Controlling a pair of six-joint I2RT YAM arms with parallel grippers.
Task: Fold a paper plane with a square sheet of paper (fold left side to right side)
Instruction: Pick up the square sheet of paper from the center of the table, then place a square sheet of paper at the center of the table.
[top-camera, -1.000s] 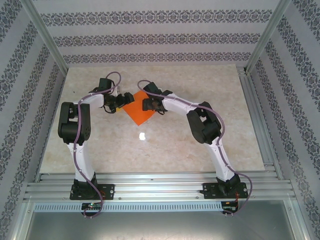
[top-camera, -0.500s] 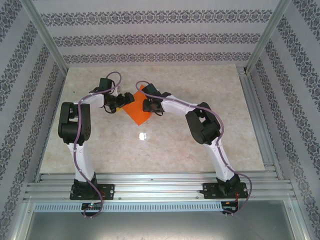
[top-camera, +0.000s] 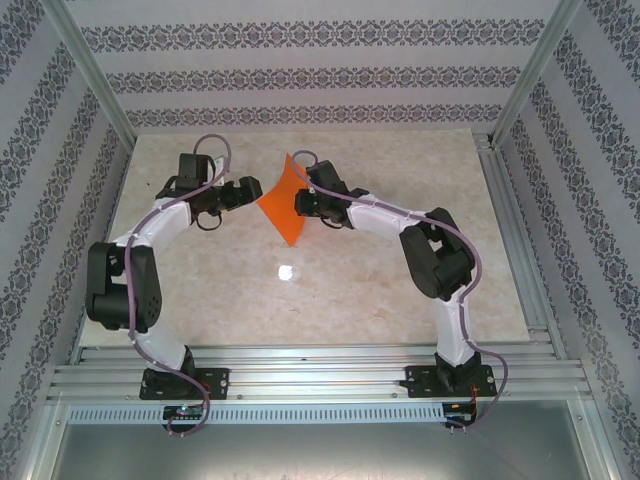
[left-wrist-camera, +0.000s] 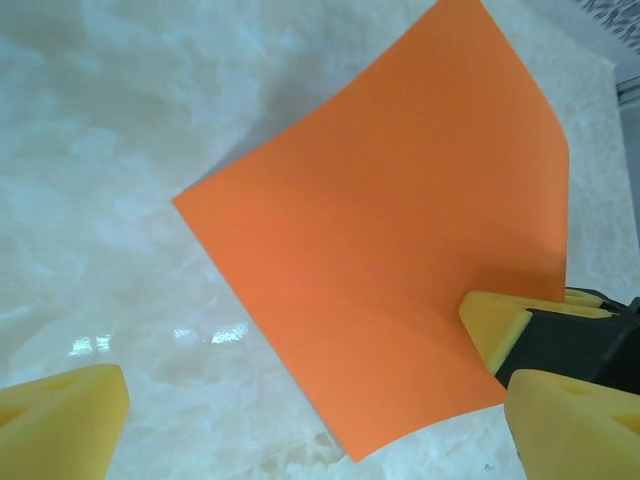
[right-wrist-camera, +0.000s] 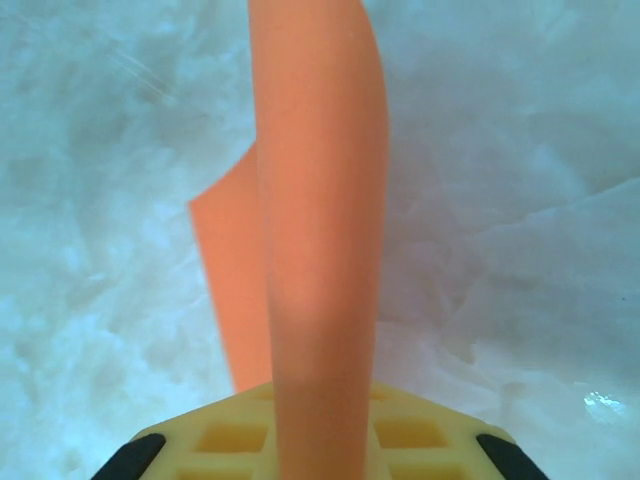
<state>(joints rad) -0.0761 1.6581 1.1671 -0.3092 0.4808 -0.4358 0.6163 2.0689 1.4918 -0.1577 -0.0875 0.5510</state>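
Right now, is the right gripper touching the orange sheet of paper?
Touching. In the left wrist view, the right gripper clamps the orange sheet between its fingers.

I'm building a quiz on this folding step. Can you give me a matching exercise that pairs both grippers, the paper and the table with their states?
1. left gripper
2. right gripper
3. square sheet of paper
4. table

A. orange, raised and curved
B. fingers open, holding nothing
C. pale marble pattern
D. fingers shut on the paper's edge

Pairs: 1-B, 2-D, 3-A, 4-C
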